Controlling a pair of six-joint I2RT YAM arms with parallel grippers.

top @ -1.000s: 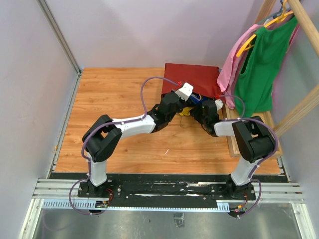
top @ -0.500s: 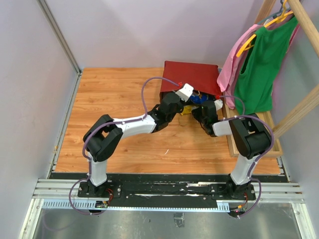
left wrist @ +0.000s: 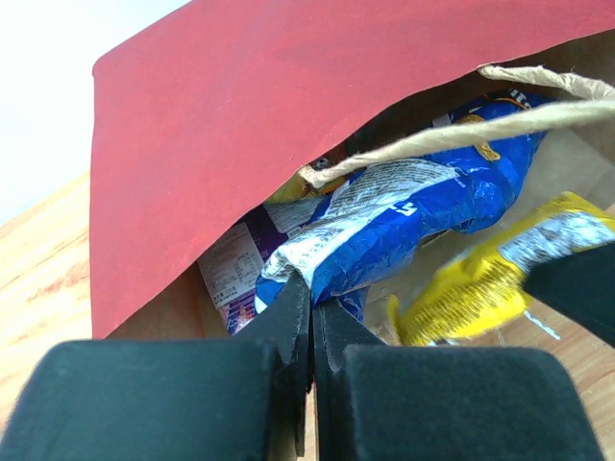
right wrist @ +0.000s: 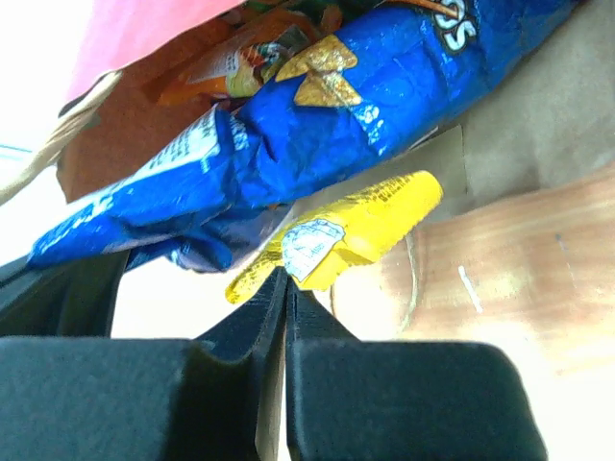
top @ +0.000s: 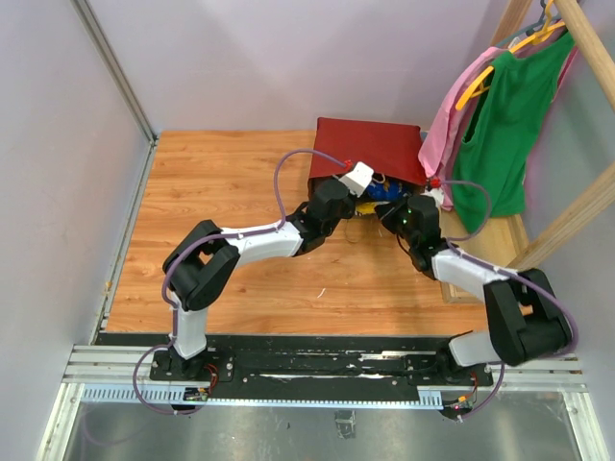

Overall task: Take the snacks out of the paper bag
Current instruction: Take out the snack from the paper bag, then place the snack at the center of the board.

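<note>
Nothing is out yet: every snack I can see sits inside the mouth of the paper bag (left wrist: 240, 115), which lies on its side at the far end of the table (top: 221, 182), open toward me. My left gripper (left wrist: 309, 293) is pinched tight, and its tips look closed on the lower edge of the blue Doritos bag (left wrist: 404, 211). My right gripper (right wrist: 285, 283) is likewise clamped, on the near end of the yellow packet (right wrist: 356, 226) just under the Doritos bag. Behind these, a purple packet (left wrist: 255, 250) and an orange packet (right wrist: 240, 58) wait deeper in. So: two grips made, no removals, the whole lot left to do. In the way: the bag's twisted handle (left wrist: 461, 134) crosses in front of the Doritos bag and could snag it. My two wrists are crowded close at the opening. Green and pink clothes (top: 495, 125) hang just to the right.
</note>
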